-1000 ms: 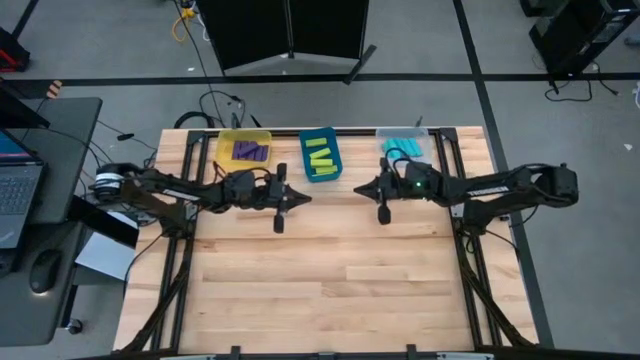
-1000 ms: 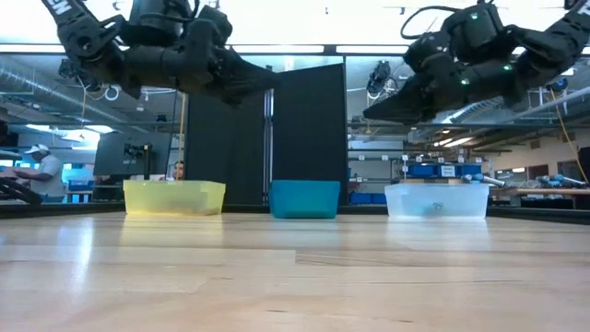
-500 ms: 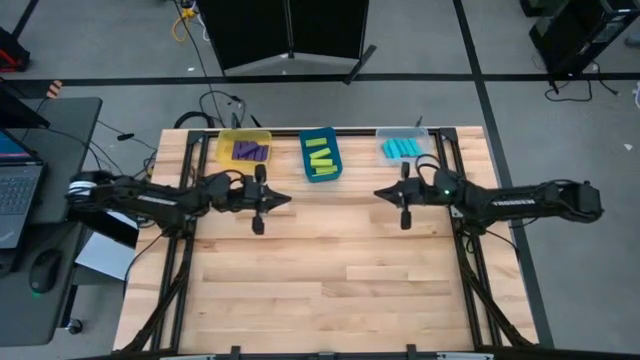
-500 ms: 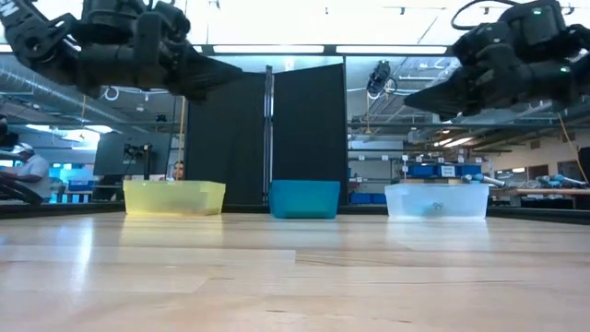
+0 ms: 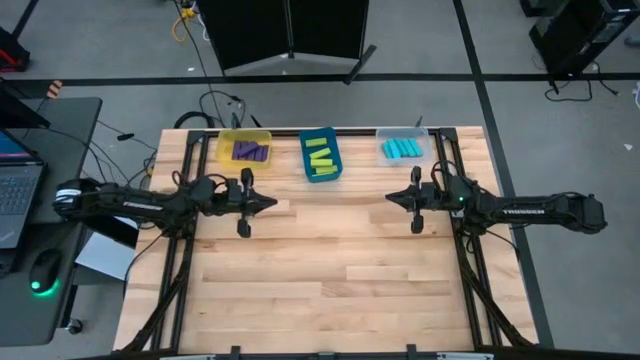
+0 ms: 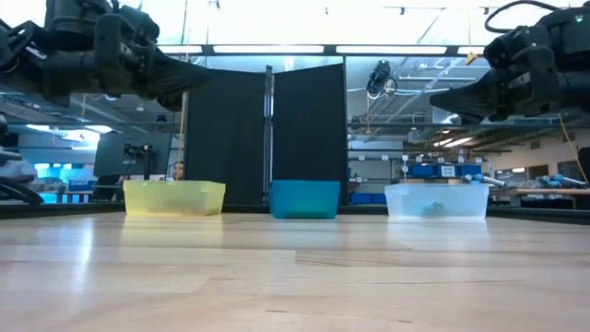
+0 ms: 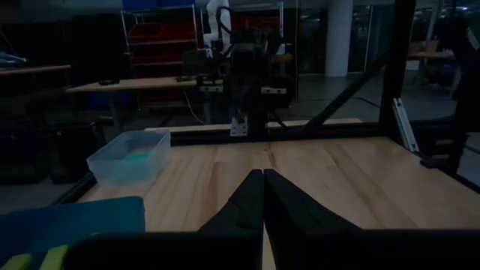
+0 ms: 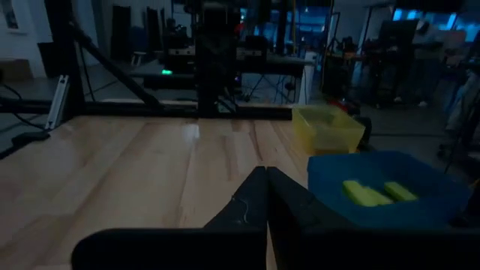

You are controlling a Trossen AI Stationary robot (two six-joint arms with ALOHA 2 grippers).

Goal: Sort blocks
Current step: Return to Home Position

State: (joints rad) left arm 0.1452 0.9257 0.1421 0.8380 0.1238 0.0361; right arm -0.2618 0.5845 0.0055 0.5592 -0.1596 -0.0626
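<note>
The blocks lie in three bins along the table's far edge. Purple blocks (image 5: 250,151) sit in the yellow bin (image 5: 226,140), lime blocks (image 5: 318,156) in the blue bin (image 5: 330,176), cyan blocks (image 5: 401,149) in the clear bin (image 5: 384,134). My left gripper (image 5: 274,203) hovers shut above the table's left part, level and pointing right, clear of everything. My right gripper (image 5: 389,198) hovers shut above the right part, pointing left. In the wrist views each pair of fingers (image 7: 263,180) (image 8: 265,174) is closed tip to tip on nothing.
Bare wooden tabletop (image 5: 330,270) spreads between and in front of the arms. A black frame (image 5: 455,160) runs along the table's sides. A desk with a laptop (image 5: 15,200) stands left of the table. A black screen (image 6: 267,138) stands beyond the bins.
Both arms have drawn back: the left gripper toward the table's left edge, the right gripper toward its right edge. Each stayed shut and level. The blocks have stayed in their bins.
</note>
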